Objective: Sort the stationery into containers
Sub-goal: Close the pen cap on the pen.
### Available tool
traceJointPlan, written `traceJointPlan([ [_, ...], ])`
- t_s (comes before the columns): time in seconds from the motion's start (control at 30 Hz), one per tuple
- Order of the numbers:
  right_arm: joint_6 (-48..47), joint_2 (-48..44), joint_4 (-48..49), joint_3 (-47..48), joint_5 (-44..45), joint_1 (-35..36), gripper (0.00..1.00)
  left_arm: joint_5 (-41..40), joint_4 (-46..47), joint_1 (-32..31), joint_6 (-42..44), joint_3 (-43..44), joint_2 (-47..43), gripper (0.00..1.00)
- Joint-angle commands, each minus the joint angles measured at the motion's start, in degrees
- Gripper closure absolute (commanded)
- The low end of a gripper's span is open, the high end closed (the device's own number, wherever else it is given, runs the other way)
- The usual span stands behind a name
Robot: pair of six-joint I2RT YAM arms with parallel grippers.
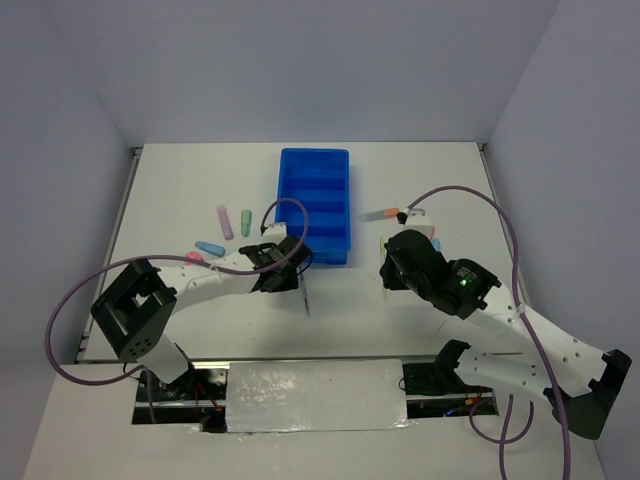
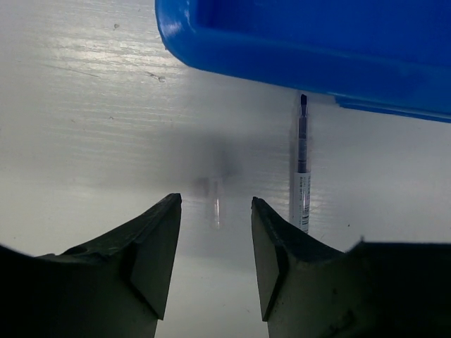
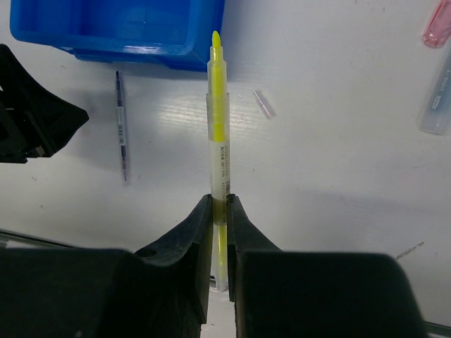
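The blue tray (image 1: pixel 314 205) stands at the middle back, its near end in both wrist views (image 2: pixel 317 49) (image 3: pixel 120 28). My right gripper (image 3: pixel 219 201) (image 1: pixel 388 262) is shut on a thin yellow pen (image 3: pixel 218 105), held above the table right of the tray with its tip pointing away. My left gripper (image 2: pixel 215 199) (image 1: pixel 285 262) hangs open just before the tray's near left corner, with a small clear piece on the table between its fingers. A thin grey pen (image 2: pixel 301 169) (image 3: pixel 121 127) (image 1: pixel 305 295) lies on the table just outside its right finger.
Pink (image 1: pixel 224 222), green (image 1: pixel 246 218) and blue (image 1: pixel 209 247) marker pieces lie left of the tray. An orange-grey one (image 1: pixel 385 213) lies to its right. A small clear cap (image 3: pixel 264 104) and a pink piece (image 3: pixel 437 28) rest near the right gripper.
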Motion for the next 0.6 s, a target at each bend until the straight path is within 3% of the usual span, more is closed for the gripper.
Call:
traceJointPlan([
  [0.0,-0.83,-0.53,1.32,-0.39,1.25,0.46,1.0,0.93,1.68,0.18,0.86,-0.4,1.32,0.45],
  [0.43,-0.48,-0.62,1.76,-1.45,0.81,0.37,1.0,1.8,2.73,0.09,0.06,-3.48,3.17,0.52],
  [0.57,-0.39,-0.62,1.85,-1.71,0.81,0.37,1.0,3.04,4.22,0.18,0.24,-4.1,4.49,0.59],
])
